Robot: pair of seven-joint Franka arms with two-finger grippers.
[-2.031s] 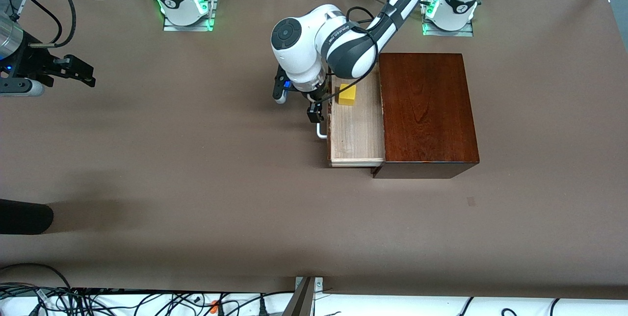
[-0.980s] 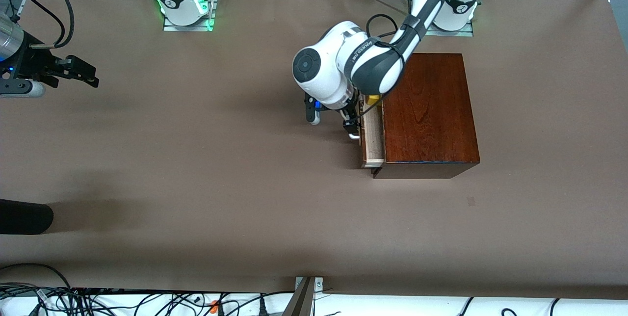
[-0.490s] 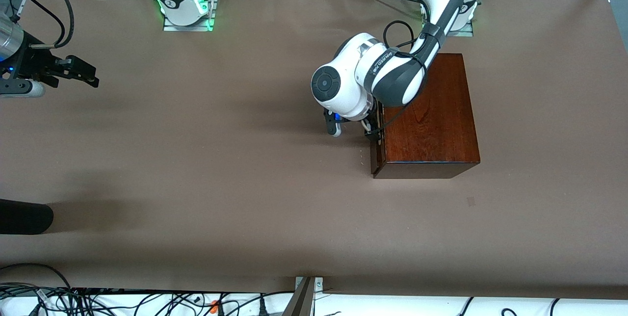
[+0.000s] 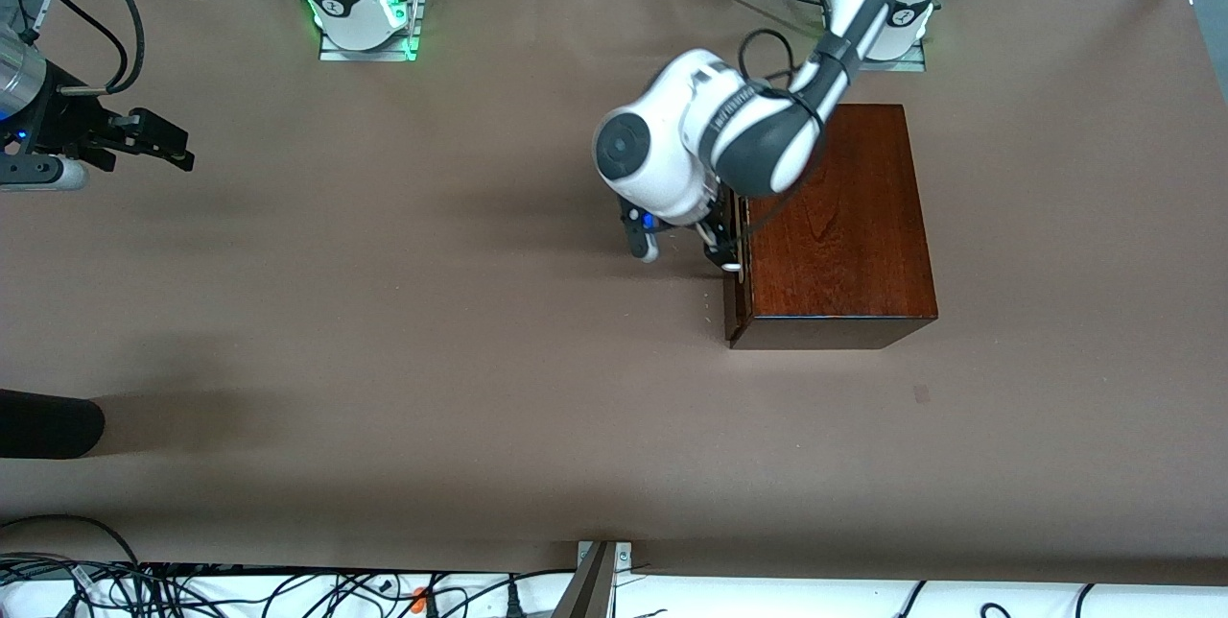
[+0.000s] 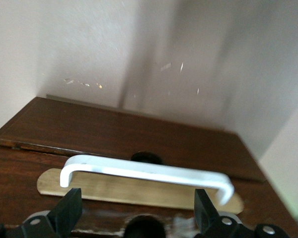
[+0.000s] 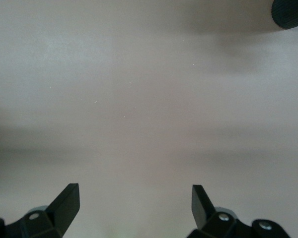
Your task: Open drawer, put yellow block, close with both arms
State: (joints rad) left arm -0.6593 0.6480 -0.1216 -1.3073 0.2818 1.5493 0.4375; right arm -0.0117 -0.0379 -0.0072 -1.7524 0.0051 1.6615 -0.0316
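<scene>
Drawer (image 4: pixel 737 297) now flush in box (image 4: pixel 835 215), centre-right of frame (tray stuck out 1 s ago). Yellow block not visible. Left gripper (image 4: pixel 721 251) at white handle (image 5: pixel 146 172), jaws apart. Right gripper (image 4: pixel 153 140), upper left, waits w/ jaws apart.

The only lettering in sight is a line of dark print on the grey band of the left arm (image 4: pixel 731 109), seen from the front; it is too small and turned to be read. The wrist views carry no text.
</scene>
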